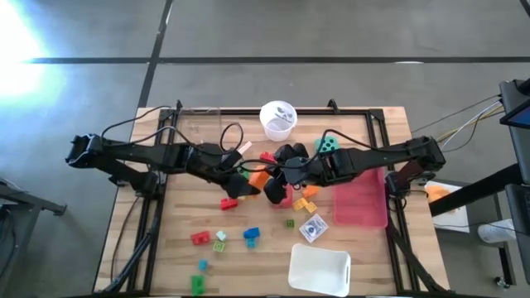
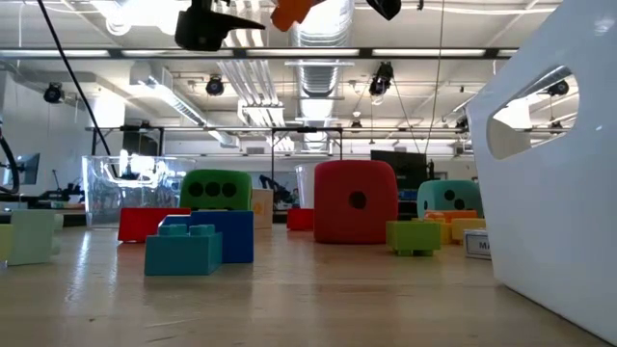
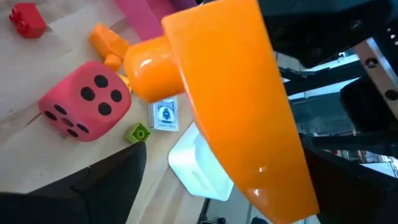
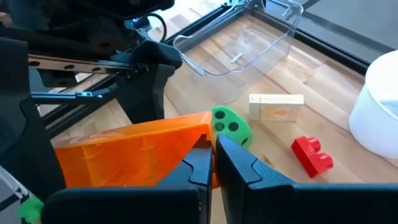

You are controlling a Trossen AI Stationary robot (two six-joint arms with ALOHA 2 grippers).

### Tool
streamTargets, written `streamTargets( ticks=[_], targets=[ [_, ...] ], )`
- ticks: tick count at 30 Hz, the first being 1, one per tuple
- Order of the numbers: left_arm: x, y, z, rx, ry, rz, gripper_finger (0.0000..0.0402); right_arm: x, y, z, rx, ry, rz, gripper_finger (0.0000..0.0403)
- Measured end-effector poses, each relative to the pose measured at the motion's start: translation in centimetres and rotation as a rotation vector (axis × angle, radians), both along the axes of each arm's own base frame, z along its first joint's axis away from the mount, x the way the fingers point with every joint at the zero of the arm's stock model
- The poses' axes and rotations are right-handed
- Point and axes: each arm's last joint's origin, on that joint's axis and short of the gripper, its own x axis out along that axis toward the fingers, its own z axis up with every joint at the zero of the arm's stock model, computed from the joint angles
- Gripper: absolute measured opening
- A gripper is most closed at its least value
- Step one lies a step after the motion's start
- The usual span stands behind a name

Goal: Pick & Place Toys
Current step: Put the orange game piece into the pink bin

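1. Overhead, three dice show: the teal die [image 1: 328,145] far, the red die [image 1: 284,196] mid-table, the green die [image 4: 231,126] beside the left arm.
2. Small bricks [image 1: 250,236] scatter across the wooden table [image 1: 377,248]; an industrial hall lies behind.
3. Mid-table, the right gripper [image 4: 212,163] pinches an orange piece [image 4: 134,155]; the left gripper [image 1: 247,185] stands spread.

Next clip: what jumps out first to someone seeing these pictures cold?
The big orange plastic piece held up over the table's middle, where both arms meet: the right gripper is shut on its edge, the left gripper open beside it. Next, the red die below on the wood, with small bricks scattered toward the white tray at the near edge.
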Motion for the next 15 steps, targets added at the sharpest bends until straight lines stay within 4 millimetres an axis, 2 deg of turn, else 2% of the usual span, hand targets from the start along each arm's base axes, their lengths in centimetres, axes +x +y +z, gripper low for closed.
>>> streamTargets(
  ticks=[5,15],
  targets=[
    [-0.1,0.0,0.0,-0.014,0.01,-0.024,0.0392,-1.5,-0.4,0.8,-0.006,0.035,-0.01,0.0008],
    [-2.1,0.9,0.2,0.009,0.09,-0.029,0.0392,-8.5,-2.4,2.8,0.05,0.2,-0.162,0.0007]
  ],
)
